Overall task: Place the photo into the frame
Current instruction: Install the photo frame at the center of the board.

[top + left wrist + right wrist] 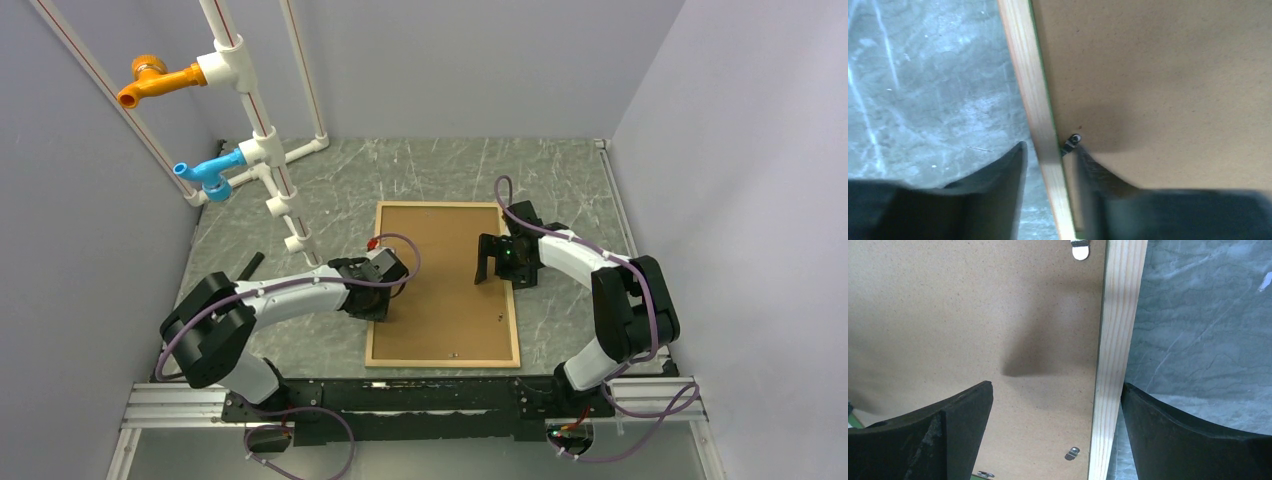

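We look down on a grey-green marbled table [560, 180] where the frame [445, 361] lies flat near the middle, pale wood face up, with a brown backing board [440, 260] filling it. A white pipe rack [270, 170] stands at the table's left rear. A small dark rod [250, 266] lies near its foot, left of the frame.

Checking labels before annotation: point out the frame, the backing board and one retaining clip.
frame [443, 361]: top view, on its near wooden rail.
backing board [440, 275]: top view, middle of the brown panel.
clip [1073, 140]: left wrist view, its round end beside the wooden rail.
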